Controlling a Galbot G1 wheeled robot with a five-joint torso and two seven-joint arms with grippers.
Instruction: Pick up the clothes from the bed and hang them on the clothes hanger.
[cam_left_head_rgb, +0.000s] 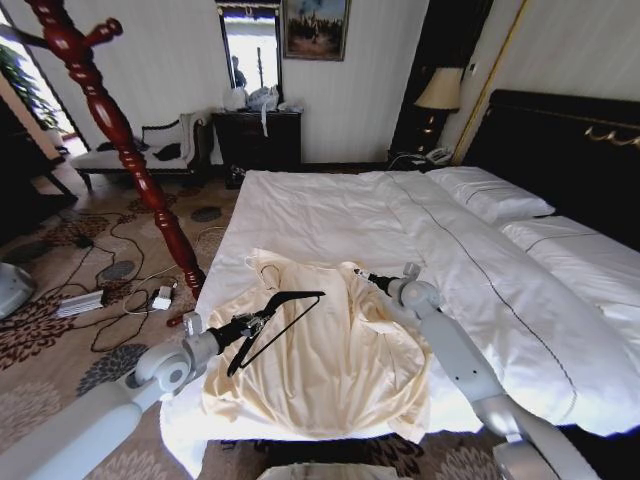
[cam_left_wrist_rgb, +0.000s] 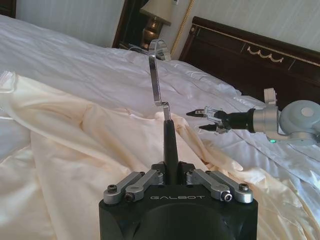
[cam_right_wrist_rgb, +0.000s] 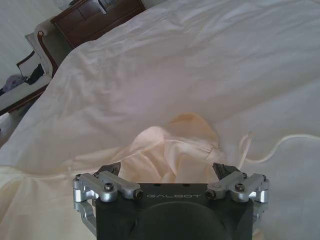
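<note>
The clothes, a cream silky shirt (cam_left_head_rgb: 325, 365), lie spread flat on the near corner of the bed (cam_left_head_rgb: 330, 205). My left gripper (cam_left_head_rgb: 258, 322) hovers over the shirt's left side, shut on the clothes hanger (cam_left_head_rgb: 295, 296). In the left wrist view my left gripper (cam_left_wrist_rgb: 171, 172) clamps the hanger's black neck, and the silver hook (cam_left_wrist_rgb: 156, 75) points away from it. My right gripper (cam_left_head_rgb: 366, 278) is open at the shirt's collar end. In the right wrist view its fingers (cam_right_wrist_rgb: 107, 172) straddle a raised fold of the shirt (cam_right_wrist_rgb: 172, 142).
A dark-red wooden coat stand (cam_left_head_rgb: 120, 130) rises left of the bed, with cables and a power strip (cam_left_head_rgb: 80, 302) on the carpet around its base. White pillows (cam_left_head_rgb: 492, 195) and a black headboard (cam_left_head_rgb: 570, 150) lie to the right. A dark dresser (cam_left_head_rgb: 258, 138) stands against the far wall.
</note>
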